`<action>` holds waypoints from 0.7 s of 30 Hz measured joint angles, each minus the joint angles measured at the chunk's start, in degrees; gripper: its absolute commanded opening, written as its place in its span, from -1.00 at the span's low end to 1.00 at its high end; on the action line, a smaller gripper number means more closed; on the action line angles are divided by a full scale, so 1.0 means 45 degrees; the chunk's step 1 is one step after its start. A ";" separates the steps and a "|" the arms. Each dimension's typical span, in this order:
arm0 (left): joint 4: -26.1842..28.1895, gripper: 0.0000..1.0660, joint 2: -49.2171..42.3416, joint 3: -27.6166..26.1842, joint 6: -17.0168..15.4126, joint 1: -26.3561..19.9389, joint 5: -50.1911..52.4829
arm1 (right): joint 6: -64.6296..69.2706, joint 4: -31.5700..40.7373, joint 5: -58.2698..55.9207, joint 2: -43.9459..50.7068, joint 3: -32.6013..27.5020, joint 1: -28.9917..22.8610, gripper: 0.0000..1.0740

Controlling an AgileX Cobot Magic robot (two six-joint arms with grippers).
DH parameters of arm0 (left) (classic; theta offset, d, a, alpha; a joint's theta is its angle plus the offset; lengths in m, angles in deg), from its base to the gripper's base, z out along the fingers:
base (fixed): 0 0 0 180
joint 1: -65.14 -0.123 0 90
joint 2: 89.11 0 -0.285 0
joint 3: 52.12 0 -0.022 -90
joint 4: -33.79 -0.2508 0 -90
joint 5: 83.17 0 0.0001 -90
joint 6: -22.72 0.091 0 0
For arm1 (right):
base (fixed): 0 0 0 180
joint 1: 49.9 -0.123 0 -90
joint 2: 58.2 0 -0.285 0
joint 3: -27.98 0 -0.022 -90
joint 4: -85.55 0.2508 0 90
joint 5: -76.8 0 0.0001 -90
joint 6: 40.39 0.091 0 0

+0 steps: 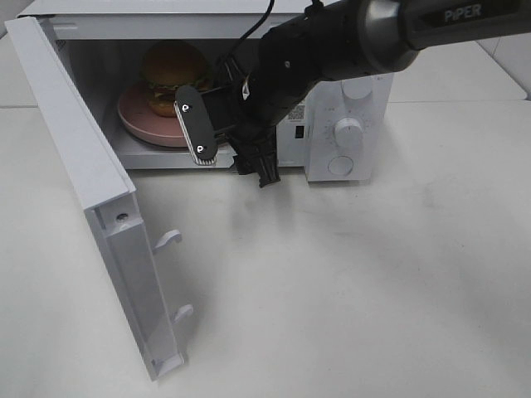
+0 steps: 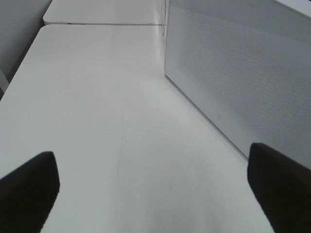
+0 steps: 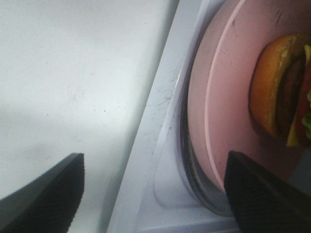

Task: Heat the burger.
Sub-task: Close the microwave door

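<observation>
Your white table carries the microwave, its door swung open. The burger stands upright on the pink plate inside, its stack vertical, top bun up. Your right gripper hangs at the opening by the plate's rim, jaws apart, holding nothing. Your left gripper is spread wide over the table beside the microwave.

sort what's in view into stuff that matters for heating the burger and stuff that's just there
For the job: burger, pink plate, microwave, open door, right gripper.
Just there: table, left gripper over it.
</observation>
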 measured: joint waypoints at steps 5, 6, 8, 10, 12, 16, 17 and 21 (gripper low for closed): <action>0.0000 0.93 0.0000 0.0000 0.0000 0.0000 0.0000 | 0.1566 -0.0166 0.0471 0.1439 -0.1490 0.0038 0.60; 0.0000 0.93 0.0000 0.0000 0.0000 0.0000 0.0000 | 0.1566 -0.0166 0.0471 0.1439 -0.1490 0.0038 0.60; 0.0000 0.93 0.0000 0.0000 0.0000 0.0000 0.0000 | 0.1770 -0.0242 0.0497 0.1744 -0.1859 0.0038 0.60; 0.0000 0.93 0.0000 0.0000 0.0000 0.0000 0.0000 | 0.1795 -0.0280 0.0497 0.1897 -0.2050 0.0038 0.59; 0.0000 0.93 0.0000 0.0000 0.0000 0.0000 0.0000 | 0.1846 -0.0344 0.0484 0.2623 -0.2725 0.0038 0.57; 0.0000 0.93 0.0000 0.0000 0.0000 0.0000 0.0000 | 0.1859 -0.0344 0.0484 0.3183 -0.3259 0.0038 0.55; 0.0000 0.93 0.0000 0.0000 0.0000 0.0000 0.0000 | 0.1897 -0.0344 0.0484 0.3336 -0.3400 0.0038 0.55; 0.0000 0.93 0.0000 0.0000 0.0000 0.0000 0.0000 | 0.2215 -0.0344 0.0458 0.4100 -0.4189 0.0038 0.54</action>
